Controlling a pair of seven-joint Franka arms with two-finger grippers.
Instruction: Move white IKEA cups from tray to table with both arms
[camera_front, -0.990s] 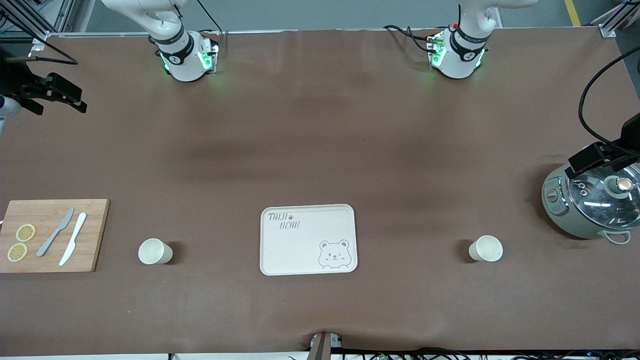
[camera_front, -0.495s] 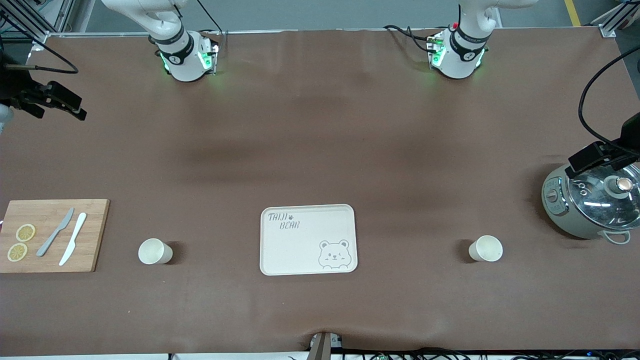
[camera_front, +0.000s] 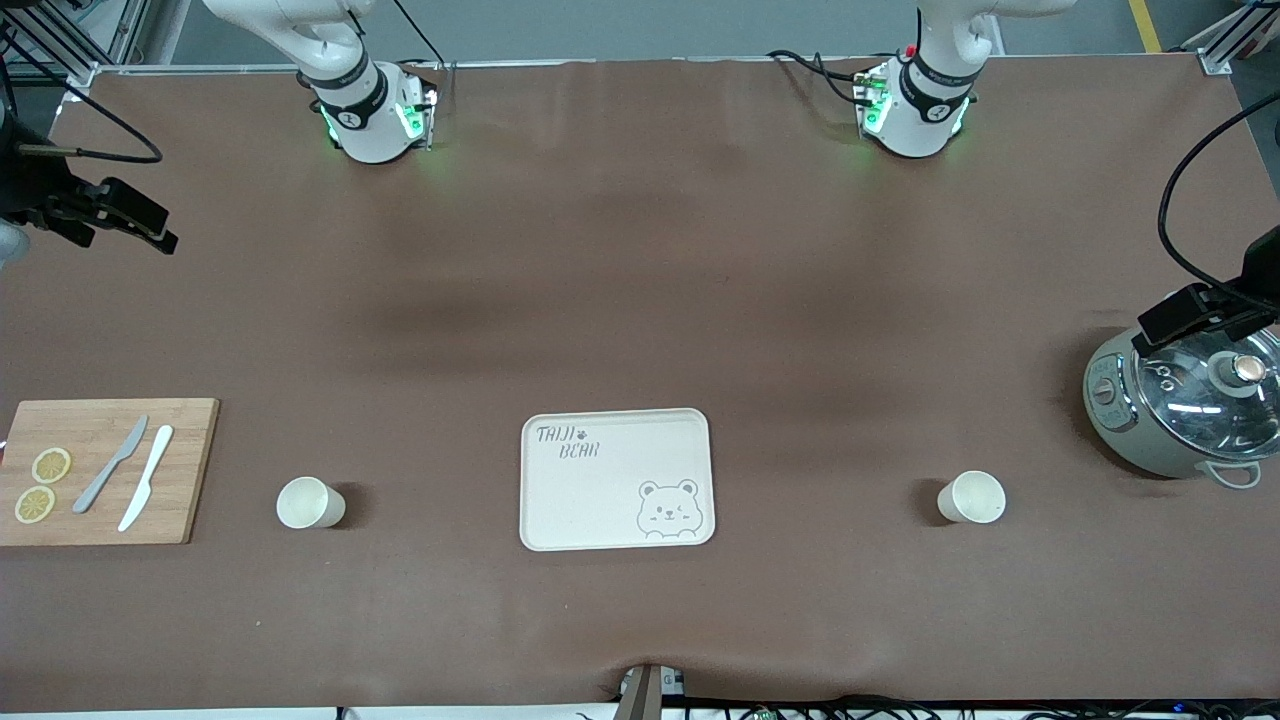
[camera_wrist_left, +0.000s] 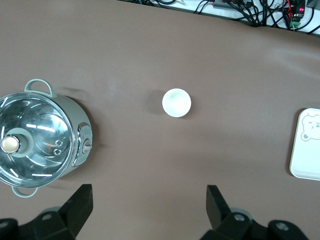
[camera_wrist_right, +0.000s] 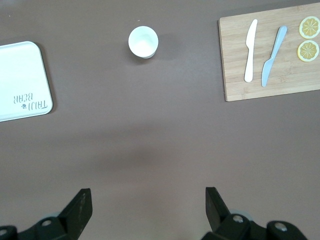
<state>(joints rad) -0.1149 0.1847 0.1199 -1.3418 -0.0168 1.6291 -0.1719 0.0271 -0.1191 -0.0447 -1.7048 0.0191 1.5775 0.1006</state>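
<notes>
Cups number two: one (camera_front: 310, 502) beside the cutting board (camera_front: 190, 470) with two knives and two lemon slices, one (camera_front: 972, 497) near the pot (camera_front: 1120, 420), the single tray (camera_front: 560, 500) between them. Both grippers, right (camera_wrist_right: 145, 210) and left (camera_wrist_left: 147, 210), hang high with fingers wide, empty.

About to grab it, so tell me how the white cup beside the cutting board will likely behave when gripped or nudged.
The cup is small and handleless, so probably light and stiff. Its smooth tapered wall may slip between fingers. Standing upright on bare table, it would likely slide or tip if nudged.

2 white cups (camera_front: 310, 502) (camera_front: 971, 497) upright on table, either side of tray.
</notes>
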